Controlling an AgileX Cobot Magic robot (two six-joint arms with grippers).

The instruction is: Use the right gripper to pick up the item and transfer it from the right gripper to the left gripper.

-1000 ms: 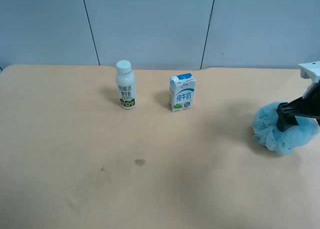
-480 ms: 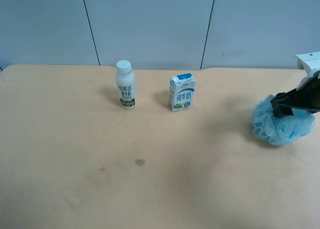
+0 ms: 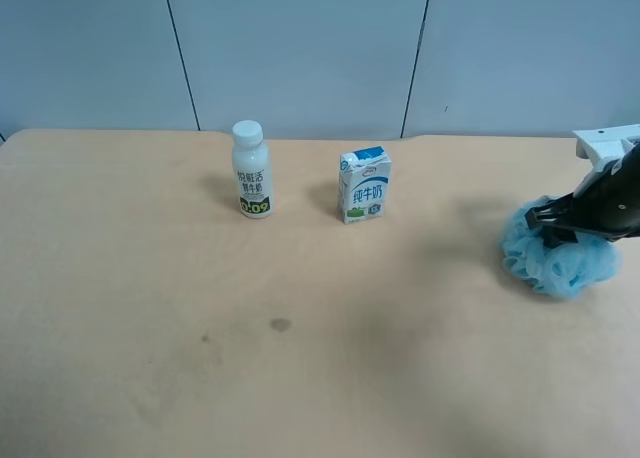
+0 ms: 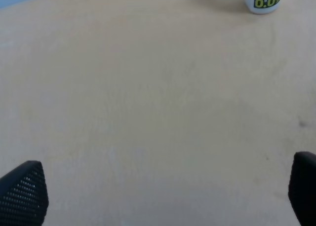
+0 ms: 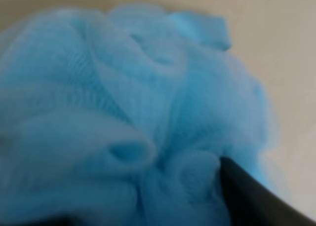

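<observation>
The light blue mesh pouf (image 3: 562,258) is at the exterior high view's right edge, over the tan table (image 3: 300,358). My right gripper (image 3: 551,224), a black claw with a pale grey part above it, is closing on the pouf's top. In the right wrist view the pouf (image 5: 123,112) fills the frame, with one black fingertip (image 5: 249,196) pressed into it. My left gripper (image 4: 158,196) is open and empty above bare table; only its two black fingertips (image 4: 22,194) show in the left wrist view. The left arm is out of the exterior high view.
A white bottle (image 3: 251,169) and a blue-white milk carton (image 3: 364,184) stand upright at the back middle of the table. The bottle's base also shows in the left wrist view (image 4: 264,0). A small dark stain (image 3: 280,324) marks the table.
My right gripper has come down and moved a little to the left in the exterior high view, and is closing on the pouf. The bottle and carton have not moved.
</observation>
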